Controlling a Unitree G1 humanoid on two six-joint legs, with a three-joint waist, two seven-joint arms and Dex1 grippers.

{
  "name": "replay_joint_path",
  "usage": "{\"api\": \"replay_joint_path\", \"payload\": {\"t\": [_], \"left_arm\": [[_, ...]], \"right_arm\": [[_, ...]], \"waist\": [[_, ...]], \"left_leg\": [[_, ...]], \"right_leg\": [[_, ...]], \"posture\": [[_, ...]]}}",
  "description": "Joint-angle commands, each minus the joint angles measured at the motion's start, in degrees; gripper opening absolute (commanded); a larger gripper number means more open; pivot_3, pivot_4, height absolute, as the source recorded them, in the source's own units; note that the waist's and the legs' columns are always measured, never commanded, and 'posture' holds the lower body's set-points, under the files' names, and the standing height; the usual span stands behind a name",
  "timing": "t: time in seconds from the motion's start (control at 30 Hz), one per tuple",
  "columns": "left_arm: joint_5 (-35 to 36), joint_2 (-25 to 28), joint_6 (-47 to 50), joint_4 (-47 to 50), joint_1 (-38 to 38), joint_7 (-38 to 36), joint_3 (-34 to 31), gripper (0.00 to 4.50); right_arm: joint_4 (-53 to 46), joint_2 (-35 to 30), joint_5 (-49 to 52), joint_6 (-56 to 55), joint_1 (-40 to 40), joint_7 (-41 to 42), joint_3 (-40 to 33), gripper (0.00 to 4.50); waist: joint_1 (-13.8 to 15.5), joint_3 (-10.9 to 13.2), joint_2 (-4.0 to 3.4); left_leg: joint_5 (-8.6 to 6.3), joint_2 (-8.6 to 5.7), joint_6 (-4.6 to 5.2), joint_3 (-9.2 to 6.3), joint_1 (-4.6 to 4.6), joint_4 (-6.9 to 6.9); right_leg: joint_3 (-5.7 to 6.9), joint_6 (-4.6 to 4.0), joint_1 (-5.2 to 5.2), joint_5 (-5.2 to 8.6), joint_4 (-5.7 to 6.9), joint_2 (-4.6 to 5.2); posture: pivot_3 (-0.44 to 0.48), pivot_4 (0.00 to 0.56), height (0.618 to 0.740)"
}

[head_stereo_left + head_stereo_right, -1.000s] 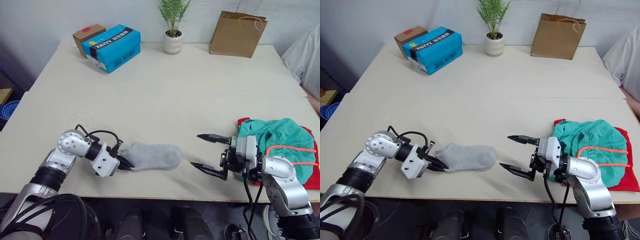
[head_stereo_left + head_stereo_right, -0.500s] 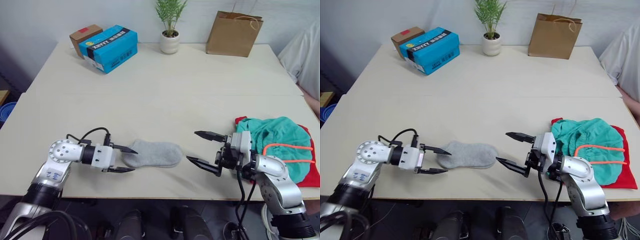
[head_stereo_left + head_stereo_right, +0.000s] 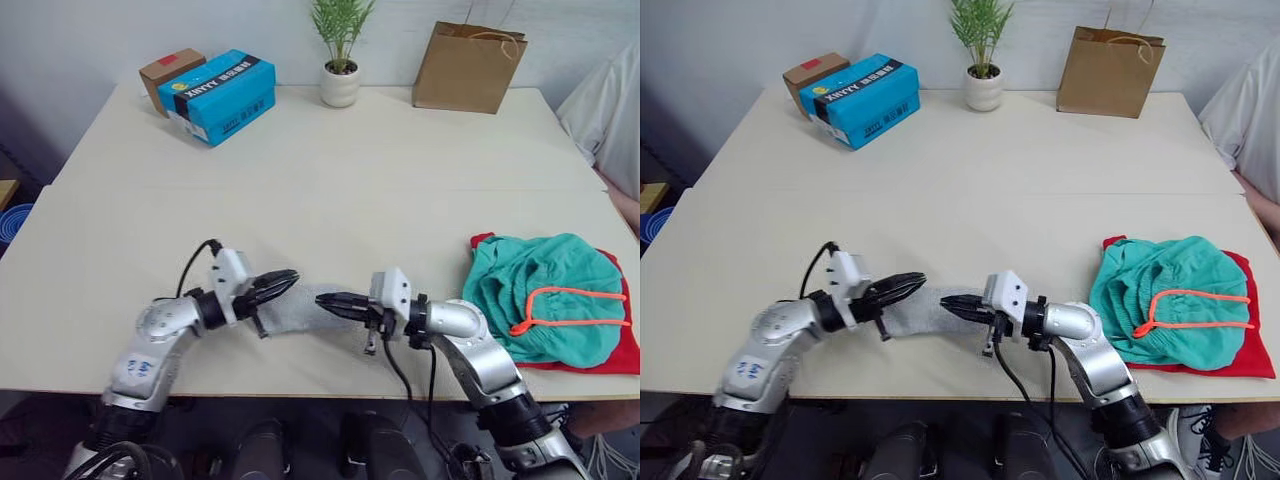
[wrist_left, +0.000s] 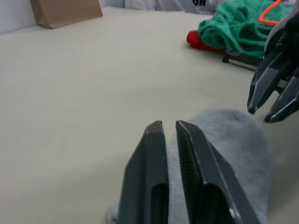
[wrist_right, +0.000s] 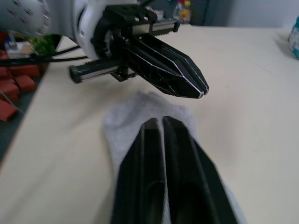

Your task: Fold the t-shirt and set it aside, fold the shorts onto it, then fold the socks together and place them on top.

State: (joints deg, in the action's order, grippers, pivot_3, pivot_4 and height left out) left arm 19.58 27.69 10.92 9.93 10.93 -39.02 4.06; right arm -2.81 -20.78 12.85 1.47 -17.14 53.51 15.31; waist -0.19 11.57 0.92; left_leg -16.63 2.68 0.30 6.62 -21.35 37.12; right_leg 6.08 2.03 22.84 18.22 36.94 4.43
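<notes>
The 2 grey socks (image 3: pixel 300 311) lie as 1 flat bundle near the front edge of the table (image 3: pixel 330 190), between the 2 grippers. The left gripper (image 3: pixel 285 280) and the right gripper (image 3: pixel 327 300) point toward each other over the bundle, each with fingers pressed nearly together; whether they pinch any knit I cannot tell, though both wrist views show the tips low over the fabric, probably to press or gather it for the fold. Off to the right, the teal shorts (image 3: pixel 540 295) sit bunched on the red t-shirt (image 3: pixel 600 355), so that pile looks ready to receive the socks. At the far edge stand a blue box (image 3: pixel 220 95), a potted plant (image 3: pixel 340 50) and a paper bag (image 3: pixel 468 68), well clear of the work
</notes>
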Motion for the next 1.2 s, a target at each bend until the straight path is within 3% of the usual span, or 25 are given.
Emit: {"api": "replay_joint_path", "payload": {"t": [0.03, 0.3, 0.4, 0.5, 0.6, 0.7, 0.8, 0.93, 1.07, 1.2], "left_arm": [[-3.6, -1.5, 0.3, -0.6, -0.5, 2.5, 1.7, 0.03], [-7.3, -1.1, 3.0, -3.3, -4.5, 4.2, 1.8, 0.03], [-4.1, -1.8, 2.0, -2.6, -4.8, 3.7, -1.8, 0.03], [-0.4, -2.5, 0.1, -1.3, -4.6, 1.0, -4.1, 0.03], [0.9, -0.7, -0.3, 0.4, -4.2, -3.5, -4.0, 0.00], [2.0, 0.7, -0.4, 0.6, -3.0, -6.6, -4.5, 0.00], [2.3, 2.3, -0.7, -0.4, -0.9, -10.5, -3.7, 0.00], [-0.5, 3.7, -2.8, -3.9, 0.7, -14.6, -1.0, 0.00], [-1.5, 3.5, -3.7, -5.9, 1.7, -15.8, 0.0, 0.00], [-1.5, 2.9, -3.4, -8.2, 2.4, -14.8, -1.0, 0.00]], "right_arm": [[4.3, 1.4, -2.7, -4.6, 1.0, -2.3, 0.2, 0.00], [5.8, -0.5, -2.1, -11.1, 7.5, -6.4, -6.8, 0.00], [3.9, -0.4, 4.3, -12.0, 11.0, -4.7, -11.3, 0.00], [-3.0, -0.3, 14.2, -4.9, 14.3, -4.5, -15.5, 0.00], [-10.5, -2.3, 21.9, 6.2, 17.1, -6.6, -17.8, 0.59], [-15.9, -4.5, 28.4, 17.8, 18.8, -11.5, -19.7, 1.57], [-19.8, -7.2, 38.7, 35.7, 18.6, -21.9, -21.4, 2.67], [-18.8, -7.7, 55.9, 52.3, 14.8, -32.5, -22.4, 3.99], [-13.7, -6.6, 63.5, 62.9, 10.1, -46.4, -21.6, 3.99], [-10.9, -4.5, 72.4, 67.5, 6.6, -54.5, -19.8, 3.99]], "waist": [[0.0, 0.0, 0.00], [0.0, 0.0, -0.02], [0.1, 0.0, -0.02], [0.0, 0.0, -0.02], [-0.1, 0.0, -0.03], [0.1, 0.0, -0.03], [0.1, 0.0, -0.03], [0.0, 0.0, -0.03], [-0.2, 0.0, -0.03], [-0.2, -0.1, 0.12]], "left_leg": [[0.00, 0.01, -0.01, 0.00, 0.00, -0.02], [-0.02, 0.02, -0.01, 0.01, 0.06, -0.01], [-0.05, 0.02, -0.07, 0.01, 0.15, -0.01], [-0.04, 0.04, -0.05, 0.00, 0.12, -0.02], [-0.02, 0.07, -0.03, 0.00, 0.11, -0.07], [-0.02, 0.07, -0.04, -0.01, 0.09, -0.06], [-0.03, 0.06, -0.05, -0.04, 0.04, -0.04], [-0.03, 0.05, -0.03, -0.06, 0.02, -0.07], [-0.02, 0.07, -0.01, -0.02, -0.14, -0.10], [-0.01, 0.07, -0.01, -0.02, -0.24, -0.09]], "right_leg": [[0.01, -0.01, 0.00, 0.00, 0.00, -0.01], [-0.02, -0.01, -0.03, 0.01, 0.00, 0.00], [-0.04, -0.03, -0.12, 0.00, 0.00, 0.01], [-0.04, -0.04, -0.09, -0.01, 0.02, 0.01], [-0.06, -0.07, -0.04, 0.01, 0.03, -0.01], [-0.04, -0.08, -0.04, 0.02, 0.01, 0.00], [-0.05, -0.09, -0.02, 0.02, -0.02, 0.02], [-0.05, -0.12, -0.01, 0.03, -0.05, 0.05], [-0.05, -0.14, 0.22, 0.05, -0.02, 0.01], [-0.04, -0.13, 0.33, 0.05, -0.01, -0.01]], "posture": [[0.000, 0.150, 0.740], [0.000, 0.150, 0.740], [0.000, 0.150, 0.740], [0.000, 0.150, 0.740], [0.000, 0.150, 0.740], [0.000, 0.150, 0.740], [0.000, 0.150, 0.740], [0.000, 0.150, 0.740], [0.000, 0.150, 0.740], [0.000, 0.150, 0.740]]}}
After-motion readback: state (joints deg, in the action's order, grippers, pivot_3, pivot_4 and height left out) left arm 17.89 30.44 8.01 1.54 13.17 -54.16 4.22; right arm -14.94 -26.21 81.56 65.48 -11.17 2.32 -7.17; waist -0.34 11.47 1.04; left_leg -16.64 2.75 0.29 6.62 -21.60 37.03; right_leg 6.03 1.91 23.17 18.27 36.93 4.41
